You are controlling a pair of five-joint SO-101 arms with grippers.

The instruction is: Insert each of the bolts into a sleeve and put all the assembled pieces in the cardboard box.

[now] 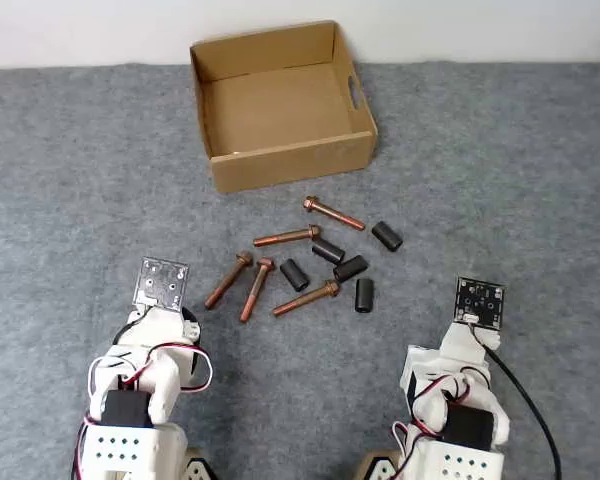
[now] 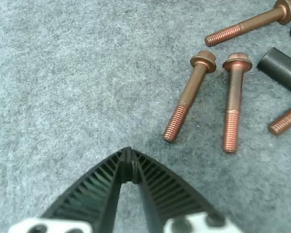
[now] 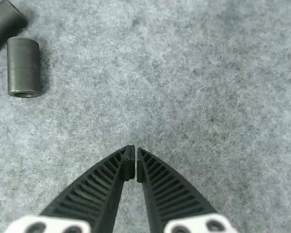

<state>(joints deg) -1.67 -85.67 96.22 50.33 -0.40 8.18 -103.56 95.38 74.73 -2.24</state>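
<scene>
cardboard box (image 1: 290, 160) sat open and upright near the far edge of the grey surface (image 1: 60, 180), about mid-width, nothing seen inside it. five copper bolts and five black sleeves lay flat and loose in one cluster mid-surface, between the box and the arms, none put together. far bolt (image 1: 333, 213) lay just in front of the box, and second bolt (image 1: 286, 237) lay just nearer, to its left. on the cluster's left side, left bolt (image 1: 228, 279) and fourth bolt (image 1: 256, 288) lay side by side, heads toward the box, close but apart. fifth bolt (image 1: 306, 298) lay on the near side of the cluster, its head close to near sleeve (image 1: 364, 295). right sleeve (image 1: 386, 236) lay at the cluster's right, a bit apart from the rest. upper sleeve (image 1: 327, 250) and middle sleeve (image 1: 350, 268) lay close together, contact unclear. small sleeve (image 1: 294, 275) lay between fourth bolt and middle sleeve. left arm (image 1: 145, 380) and right arm (image 1: 455, 400) sat at the near edge, well apart. left gripper (image 2: 130, 151) hung over bare surface toward the near left corner, jaws clenched tip to tip, nothing in them, with left bolt and fourth bolt near it. right gripper (image 3: 136, 150) hung over bare surface toward the near right corner, jaws clenched, tips together, nothing in them, with near sleeve close by.
</scene>
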